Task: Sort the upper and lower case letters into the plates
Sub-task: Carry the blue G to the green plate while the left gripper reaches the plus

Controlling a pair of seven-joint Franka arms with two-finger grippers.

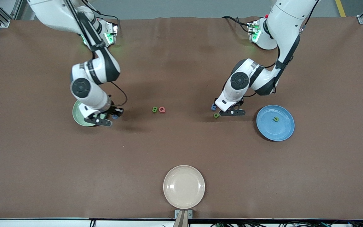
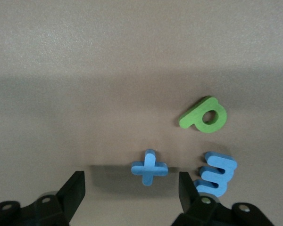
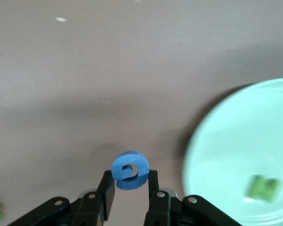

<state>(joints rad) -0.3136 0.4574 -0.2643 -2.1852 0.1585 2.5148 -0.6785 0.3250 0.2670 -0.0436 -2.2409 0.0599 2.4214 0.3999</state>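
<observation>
- Front view: left gripper [image 1: 232, 112] low by the blue E [image 1: 213, 107]; u [image 1: 276, 119] in the blue plate [image 1: 284, 134].
- Left wrist view: fingers [image 2: 75, 188] spread around the blue t [image 2: 149, 167], not touching; green a [image 2: 205, 115] nearby.
- Right wrist view: right gripper [image 3: 128, 184] clamps a blue letter [image 3: 129, 169] beside the green plate [image 3: 226, 155].

We see a brown counter [image 1: 181, 148]. On it lie a pale green plate [image 1: 78, 116] toward the right arm's end, a blue plate [image 1: 282, 130] toward the left arm's end, and a cream plate [image 1: 184, 187] nearest the front camera. A green B [image 1: 154, 109] and red Q [image 1: 162, 109] lie side by side mid-counter. A blue plus-shaped piece [image 2: 149, 167], a blue E [image 2: 216, 173] and a green lowercase letter [image 2: 203, 116] lie near the blue plate.
</observation>
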